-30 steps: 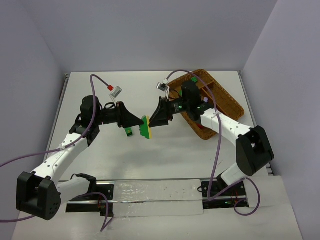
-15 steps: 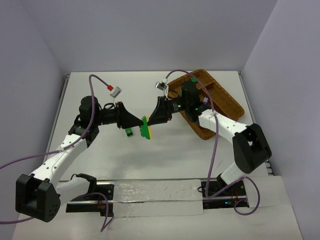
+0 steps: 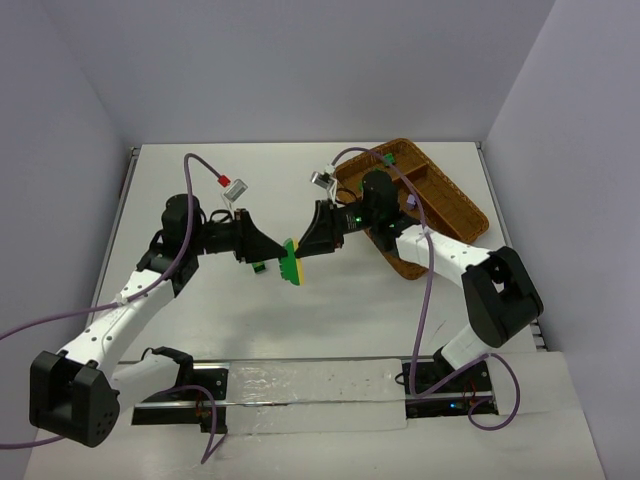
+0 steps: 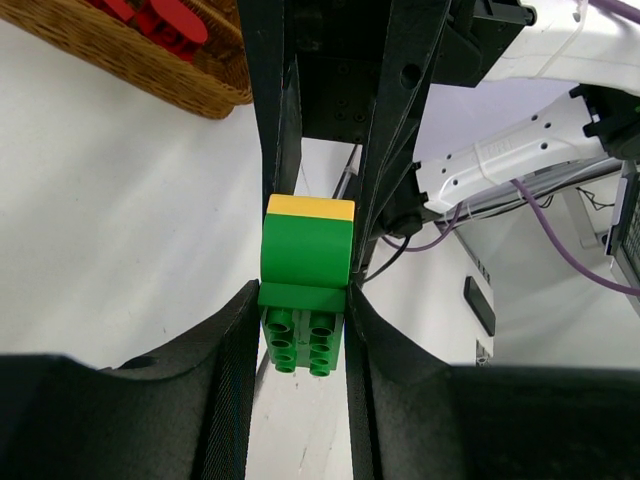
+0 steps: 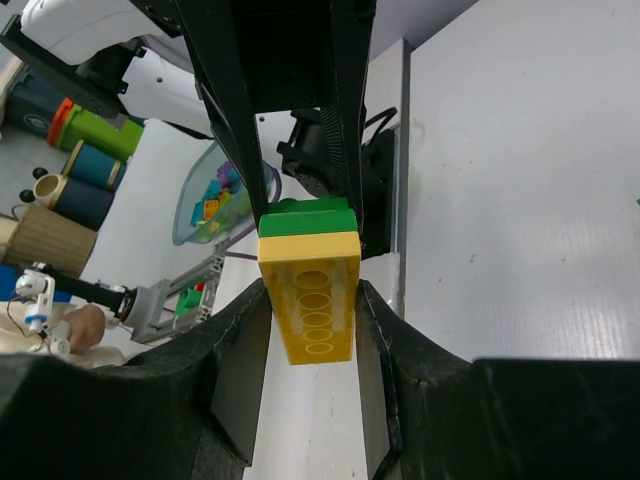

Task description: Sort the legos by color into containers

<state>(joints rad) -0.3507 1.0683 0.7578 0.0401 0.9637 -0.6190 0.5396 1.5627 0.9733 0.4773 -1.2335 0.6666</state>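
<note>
A green lego (image 3: 287,257) and a yellow lego (image 3: 294,266) are stuck together and held in the air between both grippers, over the middle of the table. My left gripper (image 3: 274,256) is shut on the green lego (image 4: 305,290), with the yellow one (image 4: 310,207) on its far end. My right gripper (image 3: 304,251) is shut on the yellow lego (image 5: 310,295), with the green one (image 5: 305,215) behind it. The brown wicker tray (image 3: 455,208) lies at the back right, behind the right gripper. Red legos (image 4: 160,20) lie in the tray (image 4: 150,70).
A small green lego (image 3: 259,266) lies on the table under the left gripper. A lilac lego (image 3: 410,200) and a green lego (image 3: 388,158) show in the tray. Walls close the table at left, back and right.
The joined legos and both grippers have barely moved. The left grip is unchanged; the right gripper has closed on the yellow lego.
</note>
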